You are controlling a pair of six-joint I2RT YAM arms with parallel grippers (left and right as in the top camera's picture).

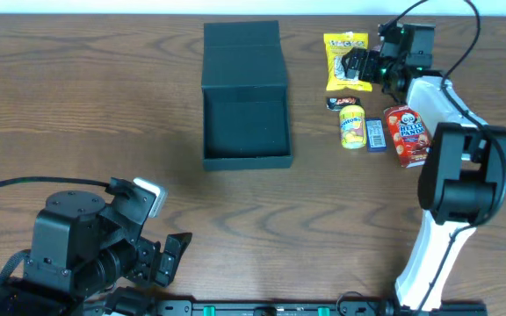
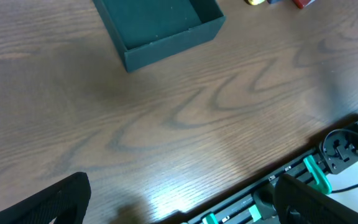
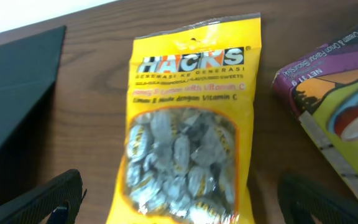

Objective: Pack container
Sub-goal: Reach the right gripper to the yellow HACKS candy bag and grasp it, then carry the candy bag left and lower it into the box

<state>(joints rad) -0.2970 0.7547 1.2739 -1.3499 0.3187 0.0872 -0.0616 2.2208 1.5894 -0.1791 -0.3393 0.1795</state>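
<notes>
**Both hands open; container lid laid back**

Container (image 1: 245,123) sits mid-surface (image 1: 86,114), its flap folded back toward the far edge. Left hand (image 2: 182,186) hangs over bare wood by the near edge, fingers spread wide, well apart from the container. Right hand (image 3: 179,186) hovers over the yellow Hacks bag (image 3: 188,137), fingers wide apart, gripping nothing. The bag lies flat, just right of the container. Red box (image 1: 406,134), blue pack (image 1: 375,134) and yellow tub (image 1: 351,125) lie near it.

One container (image 1: 245,96), six snacks.
All right of the container: one yellow HACKS bag (image 1: 339,57), one small dark packet (image 1: 339,103), one small yellow pack (image 1: 351,127), one blue bar (image 1: 375,134), one red box (image 1: 406,134), one purple and green biscuit pack.
</notes>
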